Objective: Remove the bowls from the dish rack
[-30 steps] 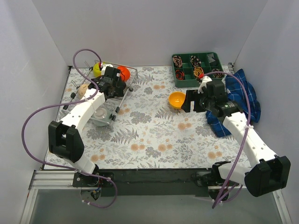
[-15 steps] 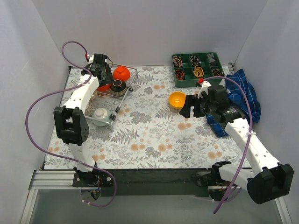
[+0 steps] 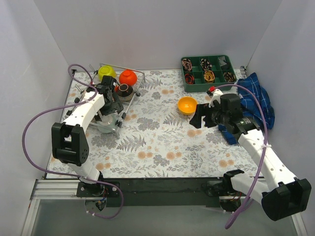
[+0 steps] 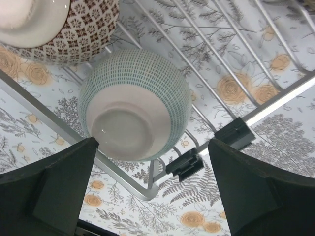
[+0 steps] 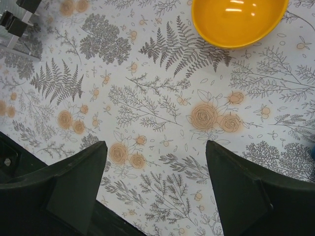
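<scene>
The silver wire dish rack (image 3: 133, 93) stands at the far left. In it are a lime green bowl (image 3: 107, 73), a red-orange bowl (image 3: 128, 77), a dark brown bowl (image 3: 124, 90) and a grey-patterned bowl (image 3: 105, 123). My left gripper (image 3: 109, 110) is open and empty above the rack's near end. In the left wrist view the grey-patterned bowl (image 4: 135, 103) lies upside down on the wires (image 4: 221, 54), just beyond my open left gripper (image 4: 152, 196). A yellow-orange bowl (image 3: 187, 104) sits upright on the table. My right gripper (image 3: 199, 118) is open and empty beside it.
A green compartment tray (image 3: 206, 73) stands at the back right. A blue checked cloth (image 3: 253, 98) lies at the right edge under the right arm. A brown-patterned bowl (image 4: 83, 29) and a whitish bowl (image 4: 29, 19) lie further into the rack. White walls close in three sides.
My left gripper has come back from the rack's far end to its near end, over the grey-patterned bowl. My right gripper has drawn a little back from the yellow-orange bowl.
</scene>
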Controlling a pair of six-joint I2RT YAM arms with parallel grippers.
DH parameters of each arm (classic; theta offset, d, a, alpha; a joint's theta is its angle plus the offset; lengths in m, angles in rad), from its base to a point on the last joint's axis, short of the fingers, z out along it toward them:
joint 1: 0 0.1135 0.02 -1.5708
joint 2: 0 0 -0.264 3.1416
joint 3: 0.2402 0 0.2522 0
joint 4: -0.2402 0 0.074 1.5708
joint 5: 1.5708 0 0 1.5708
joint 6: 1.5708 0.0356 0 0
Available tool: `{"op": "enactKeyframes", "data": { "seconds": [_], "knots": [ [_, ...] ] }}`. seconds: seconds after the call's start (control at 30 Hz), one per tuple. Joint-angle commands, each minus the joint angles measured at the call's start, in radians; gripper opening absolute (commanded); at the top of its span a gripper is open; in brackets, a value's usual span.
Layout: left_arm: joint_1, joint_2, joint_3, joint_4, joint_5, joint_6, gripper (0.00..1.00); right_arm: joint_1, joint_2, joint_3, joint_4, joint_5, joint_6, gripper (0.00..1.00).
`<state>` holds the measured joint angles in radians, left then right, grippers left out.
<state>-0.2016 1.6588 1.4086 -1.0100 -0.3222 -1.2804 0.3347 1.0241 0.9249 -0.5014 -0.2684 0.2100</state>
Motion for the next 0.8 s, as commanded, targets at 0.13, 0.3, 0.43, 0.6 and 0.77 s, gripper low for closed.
{"op": "enactKeyframes", "data": {
  "seconds": [0.13, 0.3, 0.43, 0.6, 0.77],
  "knots": [
    [-0.025, -0.038, -0.045, 0.048, 0.040, -0.074, 0.98, 0.003, 0.007, -0.024, 0.015, -0.038, -0.011, 0.89],
    [-0.025, -0.022, -0.036, 0.063, 0.026, -0.069, 0.98, 0.001, -0.009, -0.037, 0.017, -0.035, -0.011, 0.89],
    [-0.025, -0.007, -0.028, 0.105, 0.018, -0.059, 0.97, 0.003, -0.022, -0.046, 0.015, -0.022, -0.011, 0.88],
    [-0.025, 0.080, 0.035, 0.137, 0.008, -0.031, 0.97, 0.003, -0.032, -0.054, 0.015, -0.012, -0.008, 0.88],
    [-0.025, 0.157, 0.133, 0.165, -0.008, -0.001, 0.97, 0.003, -0.051, -0.058, 0.012, -0.005, 0.003, 0.88]
  ]
}}
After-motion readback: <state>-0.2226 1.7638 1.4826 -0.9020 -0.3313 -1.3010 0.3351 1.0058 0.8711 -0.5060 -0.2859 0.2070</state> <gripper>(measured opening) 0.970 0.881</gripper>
